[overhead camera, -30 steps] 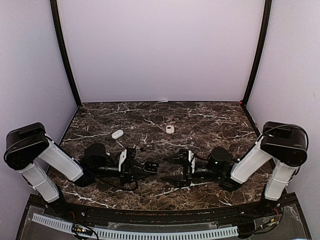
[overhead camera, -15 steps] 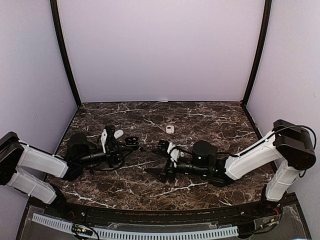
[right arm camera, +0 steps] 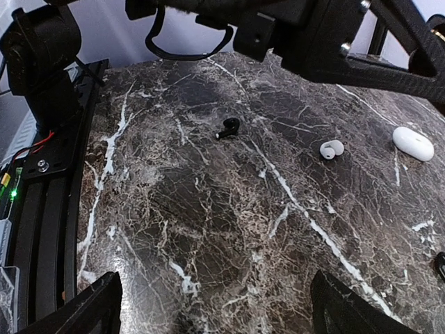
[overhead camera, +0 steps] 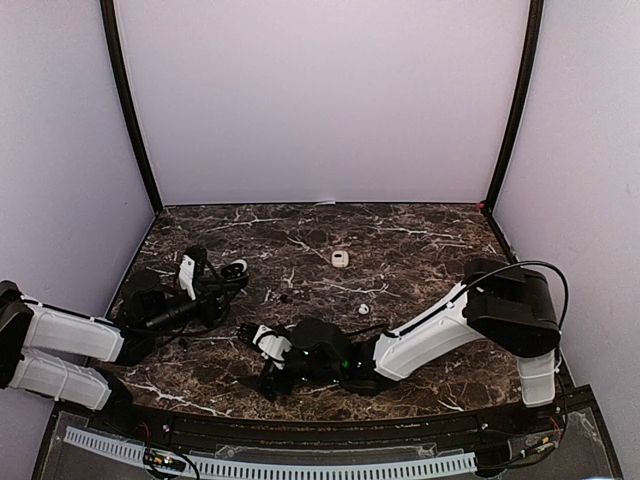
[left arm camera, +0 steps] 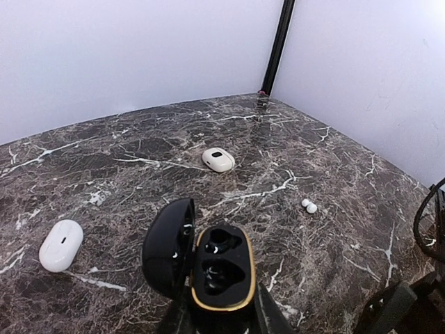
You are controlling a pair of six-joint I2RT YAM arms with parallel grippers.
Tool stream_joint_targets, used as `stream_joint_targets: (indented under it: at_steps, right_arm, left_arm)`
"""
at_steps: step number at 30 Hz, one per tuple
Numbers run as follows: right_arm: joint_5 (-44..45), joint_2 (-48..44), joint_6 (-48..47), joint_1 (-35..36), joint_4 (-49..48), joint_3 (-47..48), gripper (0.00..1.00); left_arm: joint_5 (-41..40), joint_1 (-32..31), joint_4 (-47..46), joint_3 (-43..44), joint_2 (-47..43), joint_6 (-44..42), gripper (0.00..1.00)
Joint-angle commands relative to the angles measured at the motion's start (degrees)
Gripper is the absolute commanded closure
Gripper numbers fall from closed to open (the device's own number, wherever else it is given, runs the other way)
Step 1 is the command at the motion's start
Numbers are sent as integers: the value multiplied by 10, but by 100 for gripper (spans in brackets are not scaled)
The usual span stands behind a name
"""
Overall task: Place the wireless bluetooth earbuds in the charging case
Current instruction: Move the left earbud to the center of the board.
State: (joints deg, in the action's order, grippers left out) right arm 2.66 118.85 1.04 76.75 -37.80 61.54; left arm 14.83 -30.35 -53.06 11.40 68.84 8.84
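Earbuds: all are lying loose on the marble table (right arm camera: pixel 208 209); none is being gripped.
- A black earbud (right arm camera: pixel 229 127) and a white earbud (right arm camera: pixel 332 148) are being seen ahead of the right gripper (right arm camera: pixel 215 282), apart from each other.
- A pair of white earbuds (left arm camera: pixel 309 205), touching one another, is being seen from the left wrist, well apart from the case.

Charging case (left arm camera: pixel 224 268): black with a gold rim. It is being grasped at its near end by the left gripper (left arm camera: pixel 221 309), with the lid swung open to one side and the wells facing up. Whether the wells are occupied cannot be told, as the interior is dark and glossy.

Right gripper: the jaws are being held wide apart, low over the table, with nothing between them.

Also lying on the table are a closed white case (left arm camera: pixel 61 245) and a smaller white case (left arm camera: pixel 218 159), neither being touched.

Step in hand, as judged: the pick of an earbud is being set up, and nothing is being inserted yet.

Next move, as judged: the right gripper is to be carried forward and lowered around the black earbud, the likely match for the black case. The jaws are then to be closed gently, since so small and glossy a body is apt to be squeezed out sideways. After that, the earbud is to be turned to suit a well.
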Motion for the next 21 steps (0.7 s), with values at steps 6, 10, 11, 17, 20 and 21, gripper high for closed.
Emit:
stream_joint_targets:
  at_steps: [6, 10, 11, 17, 20, 21]
  right_arm:
    - [29, -5, 10, 6, -22, 2, 1]
    - [52, -24, 24, 6, -56, -34, 0]
    - [64, -26, 30, 6, -57, -39, 1]
    - [146, -50, 46, -3, -52, -81, 1]
    - [94, -82, 50, -34, -49, -117, 1]
    - [70, -90, 62, -49, -36, -120, 1]
  left_arm:
    - [3, 5, -9, -7, 0, 8, 88]
    - [36, 5, -20, -1, 25, 8, 88]
    - [42, 5, -26, -1, 30, 9, 88]
    - [31, 5, -30, -3, 30, 13, 88]
    - [17, 5, -28, -7, 19, 13, 88]
    - [15, 5, -28, -9, 16, 12, 88]
